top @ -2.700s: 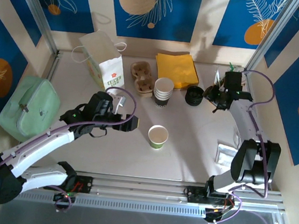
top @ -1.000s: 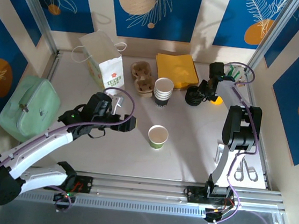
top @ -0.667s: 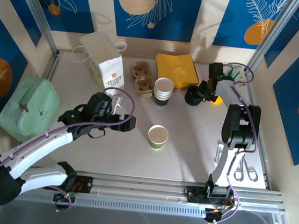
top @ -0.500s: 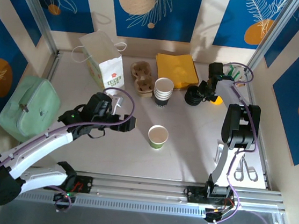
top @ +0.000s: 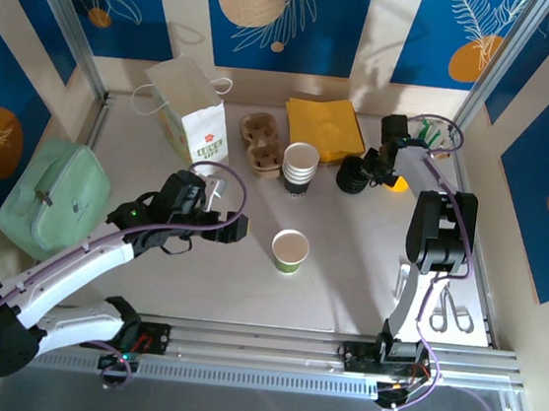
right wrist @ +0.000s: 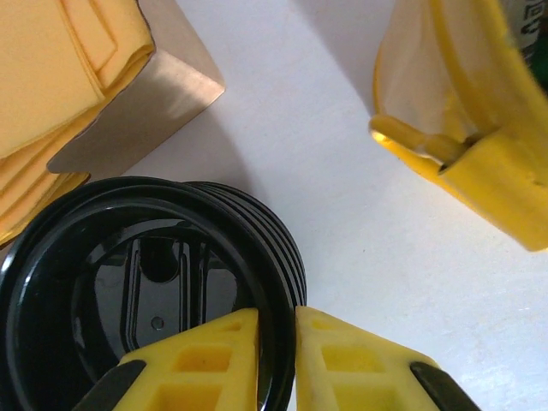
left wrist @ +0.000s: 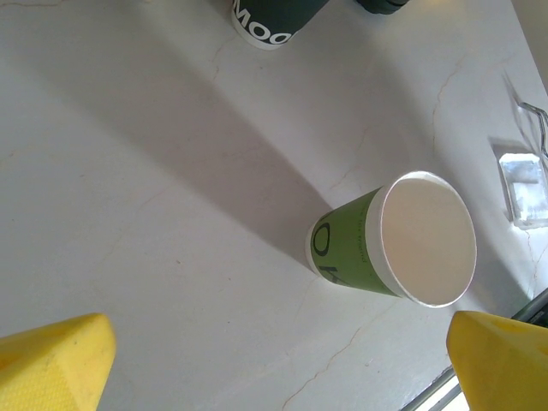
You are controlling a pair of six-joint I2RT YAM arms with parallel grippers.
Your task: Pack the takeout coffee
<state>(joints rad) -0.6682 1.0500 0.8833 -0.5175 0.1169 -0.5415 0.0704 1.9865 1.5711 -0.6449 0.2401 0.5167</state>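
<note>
Pale table (top: 346, 273) with green cup (top: 290, 251), cup stack (top: 300, 168), black lids (top: 353, 177), napkins (top: 325, 127), bag (top: 188, 111).

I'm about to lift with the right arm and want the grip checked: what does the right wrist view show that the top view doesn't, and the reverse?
Right wrist view: the right gripper, its yellow fingers pinched on the rim of the top lid, close up. Top view: the lidless green cup mid-table, the open left gripper just beside it, the cup stack, the paper bag. Both: the pile of black lids and the yellow napkins next to it.
</note>
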